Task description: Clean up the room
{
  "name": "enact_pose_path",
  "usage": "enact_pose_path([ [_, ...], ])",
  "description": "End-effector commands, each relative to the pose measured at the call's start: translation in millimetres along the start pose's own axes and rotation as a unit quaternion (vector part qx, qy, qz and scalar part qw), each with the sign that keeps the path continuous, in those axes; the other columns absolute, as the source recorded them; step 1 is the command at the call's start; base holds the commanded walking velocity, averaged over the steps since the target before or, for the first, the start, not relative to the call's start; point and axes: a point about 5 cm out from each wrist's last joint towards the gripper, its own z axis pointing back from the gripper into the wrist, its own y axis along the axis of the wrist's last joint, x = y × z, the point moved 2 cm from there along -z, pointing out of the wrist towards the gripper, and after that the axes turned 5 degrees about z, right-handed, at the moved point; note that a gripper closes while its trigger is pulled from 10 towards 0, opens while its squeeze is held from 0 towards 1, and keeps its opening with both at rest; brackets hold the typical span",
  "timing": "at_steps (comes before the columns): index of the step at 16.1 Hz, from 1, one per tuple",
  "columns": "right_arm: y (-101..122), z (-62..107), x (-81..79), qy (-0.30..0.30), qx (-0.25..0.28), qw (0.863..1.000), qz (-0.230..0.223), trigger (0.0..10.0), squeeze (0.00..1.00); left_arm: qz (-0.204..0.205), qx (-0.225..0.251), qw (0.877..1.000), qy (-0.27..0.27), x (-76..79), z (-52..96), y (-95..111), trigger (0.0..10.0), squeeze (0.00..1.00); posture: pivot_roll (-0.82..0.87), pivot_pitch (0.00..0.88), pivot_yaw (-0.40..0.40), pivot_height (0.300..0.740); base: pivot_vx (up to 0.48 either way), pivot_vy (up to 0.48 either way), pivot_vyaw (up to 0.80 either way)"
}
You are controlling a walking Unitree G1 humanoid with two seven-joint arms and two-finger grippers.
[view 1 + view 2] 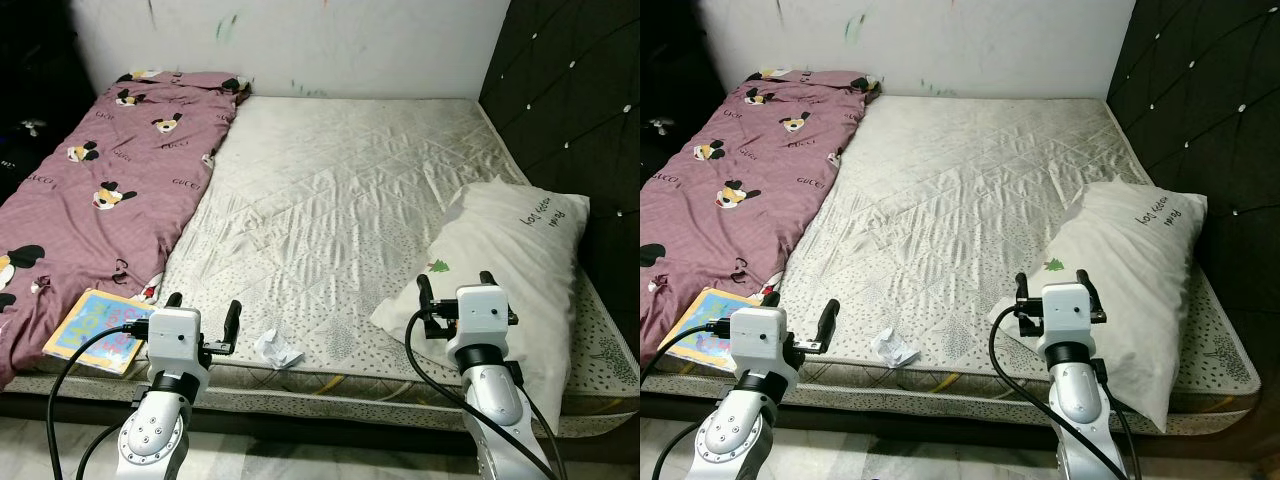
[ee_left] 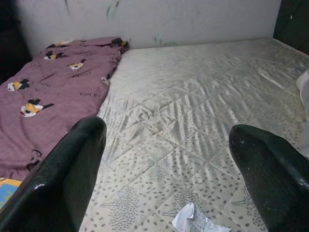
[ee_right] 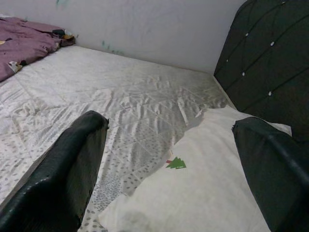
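A crumpled white paper scrap point(image 1: 276, 349) lies near the front edge of the quilted mattress point(image 1: 340, 190). My left gripper point(image 1: 203, 318) hovers open just left of it, nothing between its fingers point(image 2: 63, 179). A white pillow point(image 1: 510, 270) with a small green tree print lies on the mattress's right side by the headboard. My right gripper point(image 1: 455, 287) stands open over the pillow's near left corner, and its fingers point(image 3: 67, 174) frame the pillow point(image 3: 193, 193). A colourful children's book point(image 1: 95, 330) lies at the front left corner. The paper scrap point(image 2: 195, 221) shows low between the left fingers.
A pink cartoon-print blanket point(image 1: 100, 180) covers the mattress's left strip. A dark tufted headboard point(image 1: 570, 90) rises on the right. A marked white wall point(image 1: 300, 40) stands behind the bed. Pale floor point(image 1: 330, 450) runs along the bed's front edge.
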Motion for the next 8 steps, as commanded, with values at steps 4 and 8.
enact_pose_path([
  [4, -1.5, -5.1, 2.6, -0.016, -0.019, 1.000, -0.017, 10.0, 0.00, 0.000, -0.001, 1.000, 0.004, -3.0, -3.1, 1.7, 10.0, 0.00, 0.03, 0.066, 0.008, 0.740, 0.000, 0.000, 0.00],
  [8, 0.3, -4.3, 1.9, -0.020, -0.015, 1.000, -0.004, 10.0, 0.00, -0.001, 0.001, 1.000, 0.006, -3.9, -3.1, 2.5, 10.0, 0.00, 0.03, 0.069, 0.011, 0.740, 0.000, 0.000, -0.20],
])
